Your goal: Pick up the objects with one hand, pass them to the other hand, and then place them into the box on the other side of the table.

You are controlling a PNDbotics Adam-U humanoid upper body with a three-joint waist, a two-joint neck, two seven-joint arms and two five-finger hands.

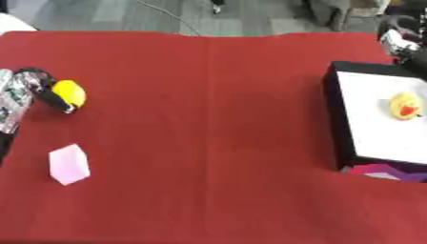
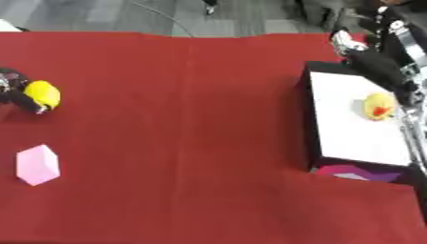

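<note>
A red cloth (image 1: 208, 143) covers the table, creased down its middle. Beyond the cloth's far edge lies grey floor (image 1: 100, 14), with a thin cable (image 1: 167, 14) trailing across it.

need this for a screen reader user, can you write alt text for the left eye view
At the left edge of a red table, the left robot hand curls its fingers around a yellow object. A pink block lies on the cloth nearer the camera, and a black box at the right edge holds a yellow toy with a red mark.
</note>
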